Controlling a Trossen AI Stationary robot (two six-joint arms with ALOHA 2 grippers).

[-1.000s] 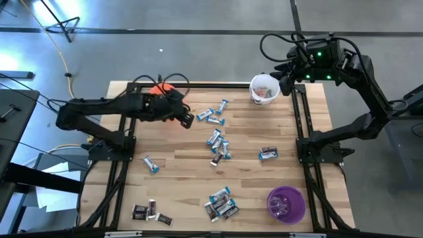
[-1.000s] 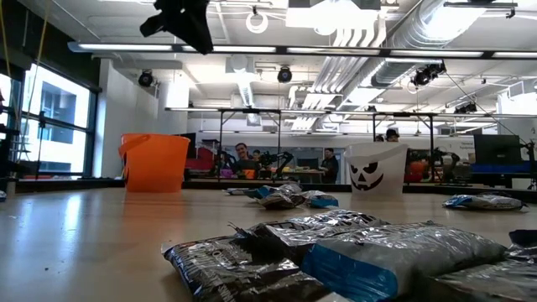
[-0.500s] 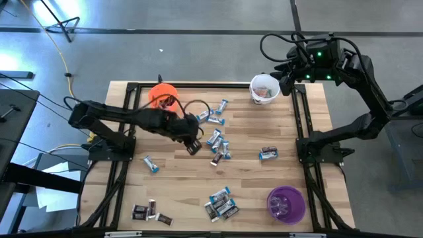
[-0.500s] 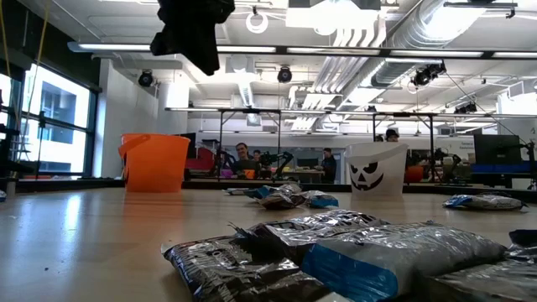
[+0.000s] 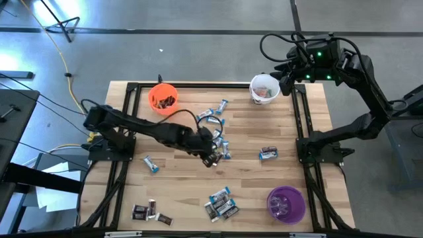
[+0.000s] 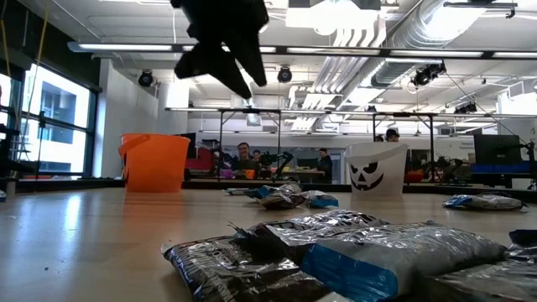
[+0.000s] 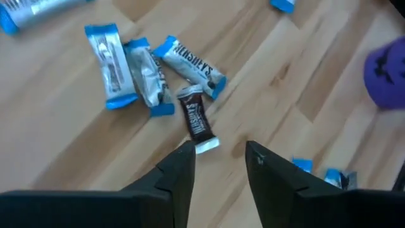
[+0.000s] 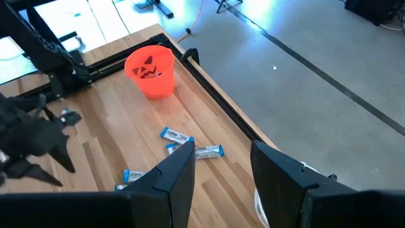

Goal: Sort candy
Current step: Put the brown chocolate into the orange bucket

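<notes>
So the left gripper [image 5: 213,158] has swung away from the orange cup [image 5: 162,96] and now hangs over the candy [image 5: 217,147] pile mid-table, jaws apart and empty, lined up on a dark bar [image 7: 195,118]. Looks like another pick is coming. The right gripper [image 8: 221,166] waits with jaws apart over the white cup [image 5: 264,90], well across the table from the orange one.

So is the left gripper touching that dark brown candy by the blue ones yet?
Apart. In the left wrist view the left gripper hangs open above the table, and bare wood shows between its fingertips and the dark brown candy.
</notes>
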